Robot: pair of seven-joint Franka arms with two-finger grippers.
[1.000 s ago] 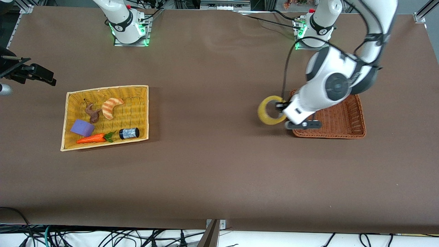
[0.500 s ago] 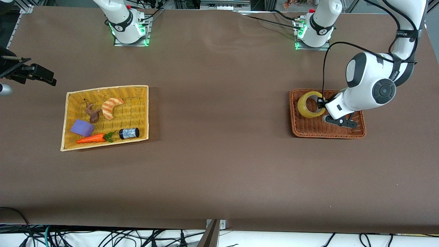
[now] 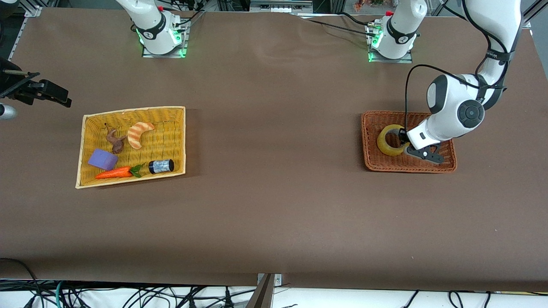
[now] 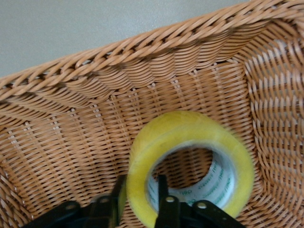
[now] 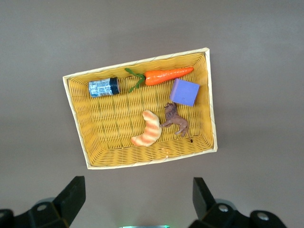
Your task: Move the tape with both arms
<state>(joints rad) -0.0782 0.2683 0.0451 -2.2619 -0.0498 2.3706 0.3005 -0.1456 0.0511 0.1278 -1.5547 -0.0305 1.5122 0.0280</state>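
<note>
The tape (image 3: 387, 145), a yellowish roll with a grey core, lies flat low inside the brown wicker basket (image 3: 366, 141) at the left arm's end of the table. My left gripper (image 3: 402, 139) is opening around the roll's wall, one finger inside the core and one outside. The left wrist view shows the tape (image 4: 142, 156) between that gripper's fingers, close to the basket's wall (image 4: 142, 61). My right gripper (image 5: 137, 190) is open and empty, high over the table near the yellow basket (image 5: 142, 59), and waits.
The yellow basket (image 3: 132, 109) at the right arm's end holds an orange-striped crescent toy (image 3: 139, 132), a brown animal figure (image 3: 114, 140), a purple block (image 3: 102, 159), a carrot (image 3: 114, 172) and a black-capped cylinder (image 3: 161, 166). Bare brown table lies between the baskets.
My left gripper carried the tape from beside the brown basket's rim to over the basket, then lowered it inside. The right arm has not moved.
</note>
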